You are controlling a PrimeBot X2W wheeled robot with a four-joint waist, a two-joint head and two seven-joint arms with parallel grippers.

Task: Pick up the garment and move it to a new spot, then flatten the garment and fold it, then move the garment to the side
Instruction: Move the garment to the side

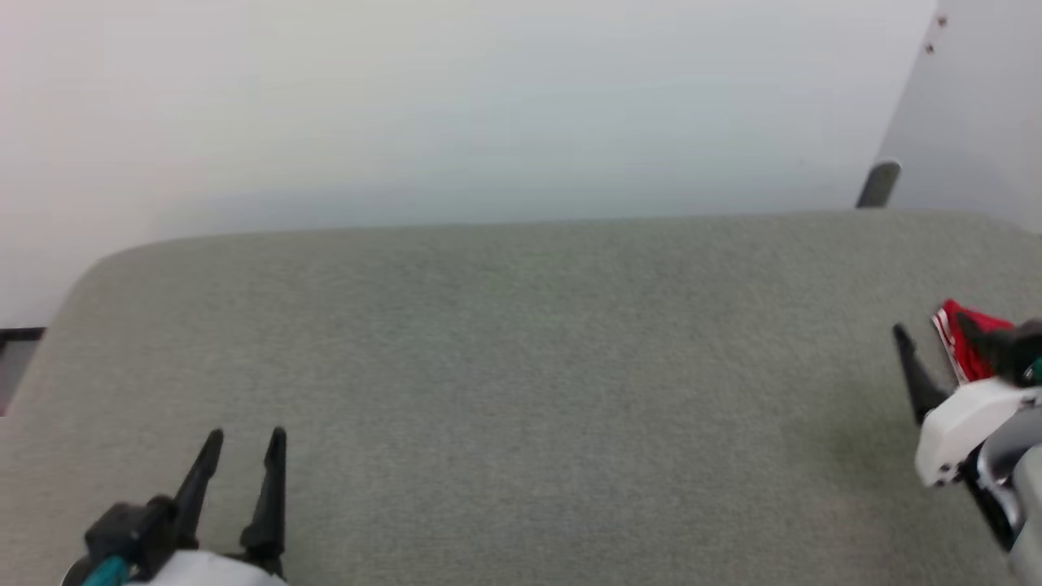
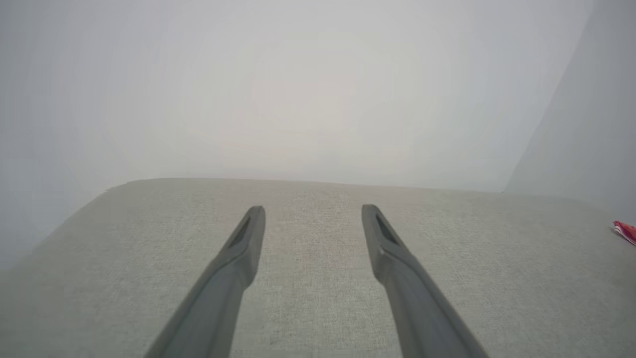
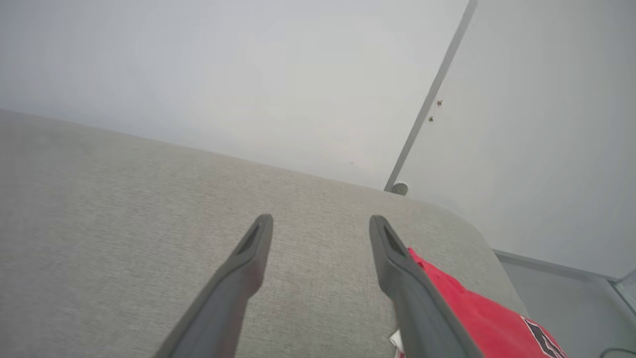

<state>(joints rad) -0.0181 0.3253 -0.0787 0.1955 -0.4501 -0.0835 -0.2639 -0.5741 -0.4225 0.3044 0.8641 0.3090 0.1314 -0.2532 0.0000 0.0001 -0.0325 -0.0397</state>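
Note:
The garment is a red bundle with striped white trim at the far right edge of the grey fabric table. My right gripper stands open just beside it, one finger over the red cloth. In the right wrist view the garment lies to the right of the open right gripper, partly behind one finger, with black lettering showing; nothing is between the fingers. My left gripper is open and empty at the lower left. In the left wrist view the left gripper points over bare table, and a bit of the garment shows at the right edge.
A pale wall rises behind the table. A dark post stands at the back right corner by a wall seam. The table's corners are rounded, and floor shows past its right end.

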